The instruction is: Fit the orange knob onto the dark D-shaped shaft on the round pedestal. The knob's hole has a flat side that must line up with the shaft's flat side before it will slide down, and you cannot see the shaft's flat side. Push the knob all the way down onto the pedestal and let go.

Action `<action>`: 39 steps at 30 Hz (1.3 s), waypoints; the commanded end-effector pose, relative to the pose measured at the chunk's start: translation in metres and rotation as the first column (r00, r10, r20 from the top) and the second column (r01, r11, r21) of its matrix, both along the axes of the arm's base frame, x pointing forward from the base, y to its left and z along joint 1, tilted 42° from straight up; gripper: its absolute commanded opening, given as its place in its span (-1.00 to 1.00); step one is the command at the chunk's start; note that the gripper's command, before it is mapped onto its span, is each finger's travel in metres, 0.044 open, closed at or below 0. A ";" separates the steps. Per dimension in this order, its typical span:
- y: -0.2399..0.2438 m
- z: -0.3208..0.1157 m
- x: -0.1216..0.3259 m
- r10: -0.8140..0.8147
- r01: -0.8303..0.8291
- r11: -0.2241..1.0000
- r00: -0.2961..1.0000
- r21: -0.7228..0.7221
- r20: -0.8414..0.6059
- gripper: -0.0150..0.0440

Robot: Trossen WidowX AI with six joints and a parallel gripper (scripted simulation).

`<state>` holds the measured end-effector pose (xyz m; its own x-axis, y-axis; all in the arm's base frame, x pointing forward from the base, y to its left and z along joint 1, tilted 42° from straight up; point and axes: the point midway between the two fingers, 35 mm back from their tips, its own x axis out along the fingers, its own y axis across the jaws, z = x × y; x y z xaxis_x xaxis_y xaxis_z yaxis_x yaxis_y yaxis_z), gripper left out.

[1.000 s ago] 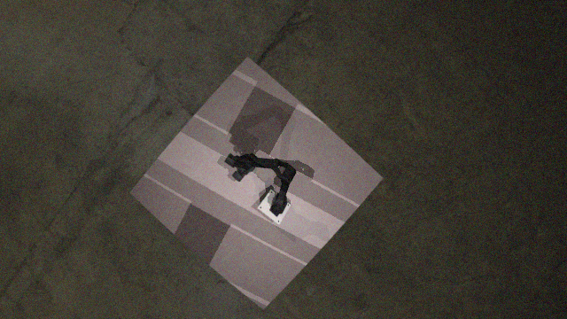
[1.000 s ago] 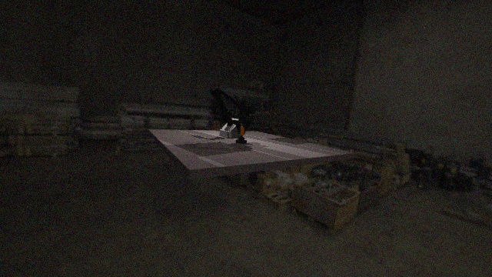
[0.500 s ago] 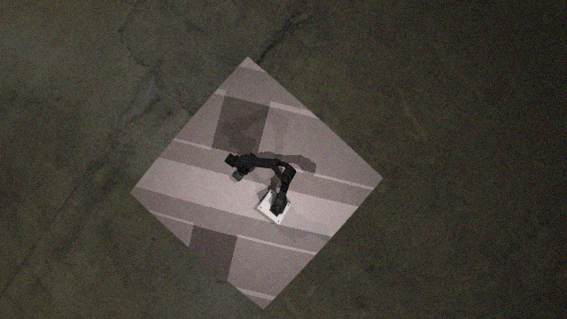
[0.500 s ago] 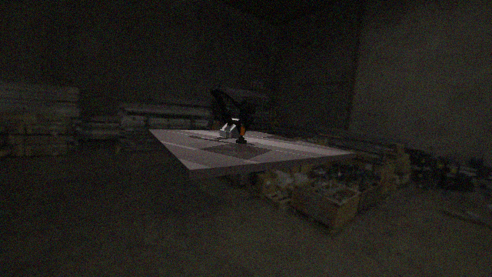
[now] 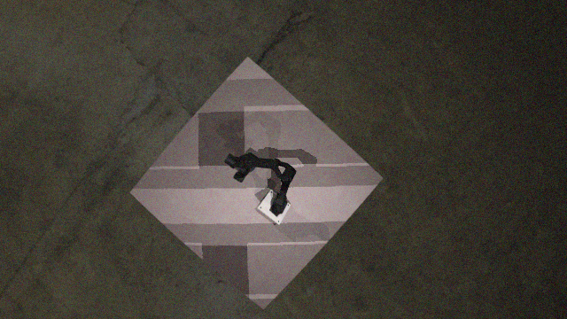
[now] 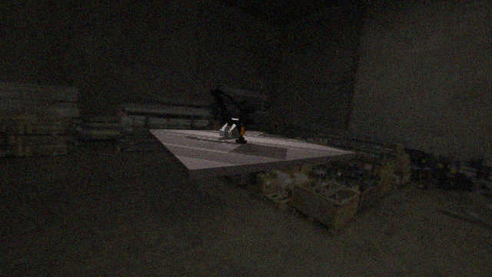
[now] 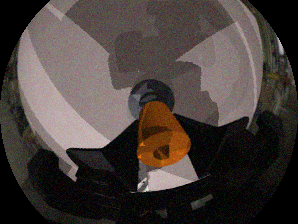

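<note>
The orange knob (image 6: 243, 131) (image 7: 161, 127) is held between the fingers of my gripper (image 7: 155, 120), which is shut on it. The round dark pedestal (image 6: 241, 141) (image 7: 134, 100) stands on the table. In the wrist view the knob's far end overlaps the near edge of the pedestal, and part of the dark shaft shows just beyond it. In the exterior view the knob is upright just above the pedestal; whether it touches the shaft cannot be told. The shaft's flat side is not visible. In the top view the arm hides knob and pedestal.
The arm's white base plate (image 5: 267, 207) (image 6: 228, 132) is on the table (image 5: 310, 204) (image 6: 207, 163), behind the pedestal in the exterior view. The table top has pale and dark bands and arm shadows. Wooden crates (image 6: 327, 204) stand on the floor below the table's near right edge in the exterior view.
</note>
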<state>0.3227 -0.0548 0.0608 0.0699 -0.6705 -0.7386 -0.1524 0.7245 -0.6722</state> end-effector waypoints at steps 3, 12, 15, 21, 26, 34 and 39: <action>0.000 0.002 0.003 0.052 -0.052 0.999 0.998 -0.003 -0.039 -0.49; -0.003 -0.003 0.002 0.052 -0.052 0.999 0.998 -0.003 -0.039 -0.49; -0.002 -0.002 0.002 0.052 -0.052 0.999 0.998 -0.003 -0.039 -0.49; -0.002 -0.002 0.002 0.052 -0.052 0.999 0.998 -0.003 -0.039 -0.49; -0.002 -0.002 0.002 0.052 -0.052 0.999 0.998 -0.003 -0.039 -0.49; -0.002 -0.002 0.002 0.052 -0.052 0.999 0.998 -0.003 -0.039 -0.49; -0.002 -0.002 0.002 0.052 -0.052 0.999 0.998 -0.003 -0.039 -0.49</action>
<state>0.3241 -0.0577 0.0590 0.0733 -0.6718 -0.7371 -0.2136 0.7114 -0.6696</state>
